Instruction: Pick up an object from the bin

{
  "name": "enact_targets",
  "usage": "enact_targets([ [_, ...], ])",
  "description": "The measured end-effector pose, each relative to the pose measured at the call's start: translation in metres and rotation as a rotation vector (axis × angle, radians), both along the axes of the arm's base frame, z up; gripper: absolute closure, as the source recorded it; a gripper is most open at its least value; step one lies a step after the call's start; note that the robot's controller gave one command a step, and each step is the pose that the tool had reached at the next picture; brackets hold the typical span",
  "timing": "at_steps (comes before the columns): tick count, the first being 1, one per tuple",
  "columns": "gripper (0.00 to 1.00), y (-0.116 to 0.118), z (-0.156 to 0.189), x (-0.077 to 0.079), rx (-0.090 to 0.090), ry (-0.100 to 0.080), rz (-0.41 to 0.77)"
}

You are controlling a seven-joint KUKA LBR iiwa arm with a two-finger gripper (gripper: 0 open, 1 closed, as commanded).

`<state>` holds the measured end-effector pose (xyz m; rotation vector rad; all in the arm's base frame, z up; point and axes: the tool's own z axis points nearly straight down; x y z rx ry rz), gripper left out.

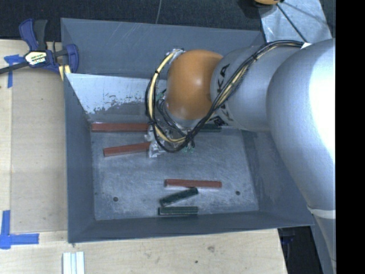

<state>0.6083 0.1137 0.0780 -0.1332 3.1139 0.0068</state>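
Note:
My gripper [152, 144] is low in the left middle of the bin, mostly hidden under the arm's orange cover. It sits at the right end of a reddish-brown flat stick [125, 150] that lies nearly level on the bin floor. The stick's right end meets the gripper's pale tip. I cannot make out whether the stick is held. A second reddish-brown stick [118, 127] lies just above it, along the foot of the back wall, and its right end also runs under the gripper.
Toward the front lie a third reddish-brown stick [193, 183] and two dark green sticks, one slanted [179, 196] and one against the front wall [178, 210]. The arm covers the bin's right rear part.

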Motion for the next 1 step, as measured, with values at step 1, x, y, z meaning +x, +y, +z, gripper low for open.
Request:
enact_targets([
  [1, 1.00, 0.0000, 0.1458, 0.0093, -0.005, 0.018, 0.039],
])
